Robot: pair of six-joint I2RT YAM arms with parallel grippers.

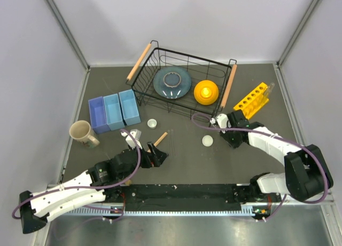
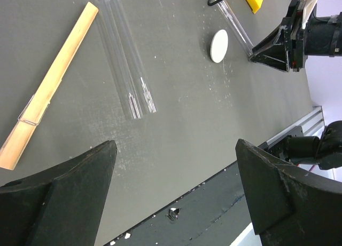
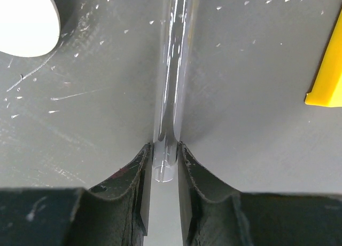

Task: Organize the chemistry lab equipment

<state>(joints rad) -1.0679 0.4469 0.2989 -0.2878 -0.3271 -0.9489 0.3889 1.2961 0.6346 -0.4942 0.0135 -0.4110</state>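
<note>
Early: right pincer pinching a clear tube lying on the tabletop near the yellow rack, left pincer spread over two more tubes beside the wooden stick, one tube already racked.

Both arms are the same build. The left arm and right arm have smooth white shell links with chunky black joint housings in between. A thin purple cable trails along each one in loose loops.

The left hand is all black, and its fingers are fat matte wedges, scuffed and dusty. The right hand is black too, and its fingers have curved inner faces and light scratches.

Both bases are bolted to a black rail along the near edge of the table.
</note>
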